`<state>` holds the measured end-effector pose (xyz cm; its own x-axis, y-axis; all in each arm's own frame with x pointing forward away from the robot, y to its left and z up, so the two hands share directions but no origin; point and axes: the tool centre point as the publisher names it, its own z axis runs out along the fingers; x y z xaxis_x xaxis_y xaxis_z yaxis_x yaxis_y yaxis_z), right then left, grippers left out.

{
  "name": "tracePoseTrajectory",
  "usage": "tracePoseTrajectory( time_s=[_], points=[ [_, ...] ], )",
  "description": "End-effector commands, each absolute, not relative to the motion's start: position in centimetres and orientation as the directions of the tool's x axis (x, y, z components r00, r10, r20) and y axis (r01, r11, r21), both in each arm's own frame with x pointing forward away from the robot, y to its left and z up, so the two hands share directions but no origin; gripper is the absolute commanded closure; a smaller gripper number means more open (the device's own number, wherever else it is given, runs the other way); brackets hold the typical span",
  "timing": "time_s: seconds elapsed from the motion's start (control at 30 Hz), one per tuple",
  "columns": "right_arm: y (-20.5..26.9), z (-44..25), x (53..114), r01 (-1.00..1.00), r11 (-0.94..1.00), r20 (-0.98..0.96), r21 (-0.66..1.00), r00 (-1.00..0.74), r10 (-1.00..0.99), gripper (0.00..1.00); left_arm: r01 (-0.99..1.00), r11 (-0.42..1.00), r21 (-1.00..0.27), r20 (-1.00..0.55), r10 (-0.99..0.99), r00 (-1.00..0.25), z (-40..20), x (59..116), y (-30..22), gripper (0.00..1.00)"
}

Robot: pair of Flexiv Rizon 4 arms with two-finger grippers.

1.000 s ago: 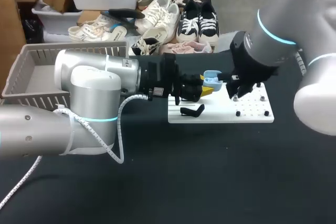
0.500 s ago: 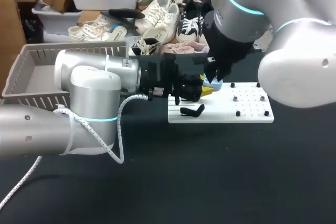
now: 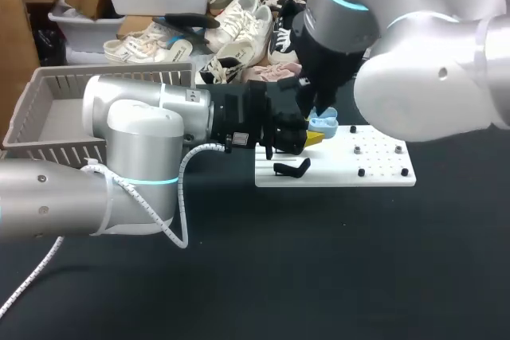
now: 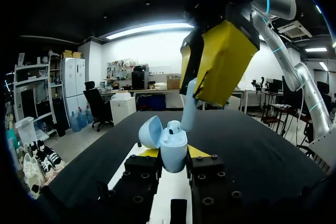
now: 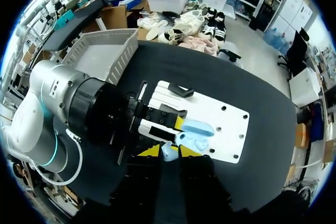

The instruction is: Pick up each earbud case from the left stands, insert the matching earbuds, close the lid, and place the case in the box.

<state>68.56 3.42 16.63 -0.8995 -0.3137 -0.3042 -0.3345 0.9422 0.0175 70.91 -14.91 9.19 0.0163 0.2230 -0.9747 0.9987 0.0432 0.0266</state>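
Note:
A light-blue earbud case (image 4: 174, 153) stands upright with its lid (image 4: 149, 131) swung open, and my left gripper (image 4: 173, 156) is shut on its body. One earbud (image 4: 174, 126) sits in the case. In the head view the case (image 3: 323, 123) hangs over the left part of the white board (image 3: 374, 169). Just above it my right gripper (image 4: 212, 64) is shut on a second light-blue earbud (image 4: 188, 111), stem pointing down at the open case. In the right wrist view that earbud (image 5: 168, 153) shows between my right gripper's (image 5: 168, 151) yellow tips, with the case (image 5: 190, 137) right below.
A black stand (image 3: 292, 169) sits on the white board's left end, and several black pegs dot its right half. A grey basket (image 3: 56, 113) stands at the far left of the table. My right arm arches over the board from the right.
My right arm has swung left and back from over the board's right part to directly above the open case, carrying the earbud. The left arm and case have not moved.

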Motion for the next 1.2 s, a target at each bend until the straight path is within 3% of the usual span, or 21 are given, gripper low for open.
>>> tracePoseTrajectory(
  time_s=[0.03,1.2],
  points=[
    [3.6,16.2,69.5,-0.332,0.943,-0.287,0.017,-0.905,-0.314,1.0,0.998,0.048,0.028,-0.975,0.222,0.017,9.2,70.7,-14.9,1.0],
    [1.5,14.7,69.8,-0.282,0.958,-0.27,0.048,-0.927,-0.259,1.0,0.998,0.048,0.028,-0.975,0.222,0.017,9.2,70.7,-14.9,1.0]
  ],
)
